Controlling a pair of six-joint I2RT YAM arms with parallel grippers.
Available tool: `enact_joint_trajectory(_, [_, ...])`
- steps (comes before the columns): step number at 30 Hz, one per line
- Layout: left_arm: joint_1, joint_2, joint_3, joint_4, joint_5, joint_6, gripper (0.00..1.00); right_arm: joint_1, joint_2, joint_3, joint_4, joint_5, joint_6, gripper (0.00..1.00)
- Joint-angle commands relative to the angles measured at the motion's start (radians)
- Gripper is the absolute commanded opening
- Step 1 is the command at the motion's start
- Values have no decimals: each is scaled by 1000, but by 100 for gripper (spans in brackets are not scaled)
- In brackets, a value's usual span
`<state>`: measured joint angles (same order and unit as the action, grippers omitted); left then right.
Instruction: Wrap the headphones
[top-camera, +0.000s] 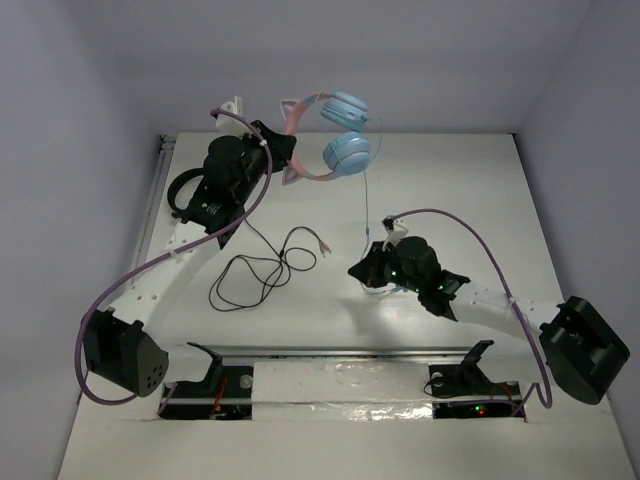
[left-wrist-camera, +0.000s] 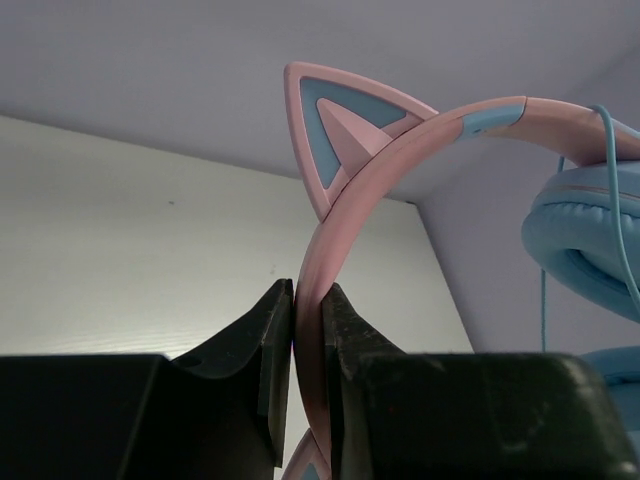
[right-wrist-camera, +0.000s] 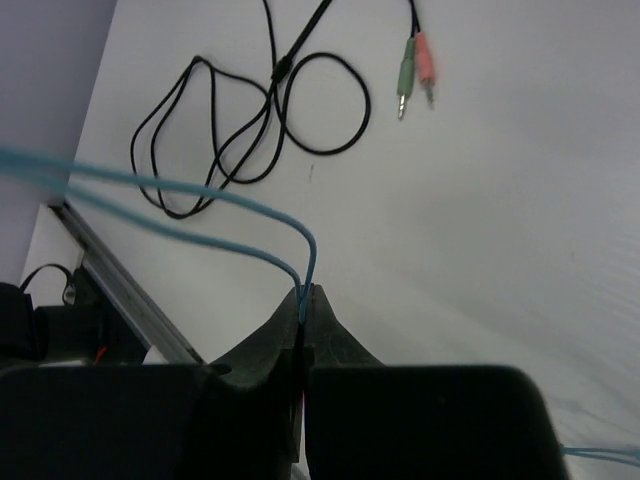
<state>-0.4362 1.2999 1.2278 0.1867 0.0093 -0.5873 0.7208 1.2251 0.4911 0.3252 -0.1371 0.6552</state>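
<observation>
Headphones (top-camera: 340, 140) held aloft: pink headband (left-wrist-camera: 400, 150) pinched between left gripper (left-wrist-camera: 308, 300) jaws, light blue cable (right-wrist-camera: 190, 185) pinched between right gripper (right-wrist-camera: 305, 297) jaws. No finished winding visible; wrapping judged largely outstanding.

A white table (top-camera: 480, 200) carries a loosely coiled black cable (right-wrist-camera: 283, 72).
</observation>
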Motion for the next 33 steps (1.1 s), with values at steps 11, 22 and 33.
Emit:
enact_joint_trajectory(11, [7,55,-96,208,-235,-82,0,178,7,266,-400,125,-43,0])
enact_joint_trajectory(22, [-45,110,-169,166,-391,9,0,374,27,518,-730,272,-91,0])
enact_joint_trajectory(33, [-179,139,-355,263,-364,35,0,385,13,786,-1048,318,-256,0])
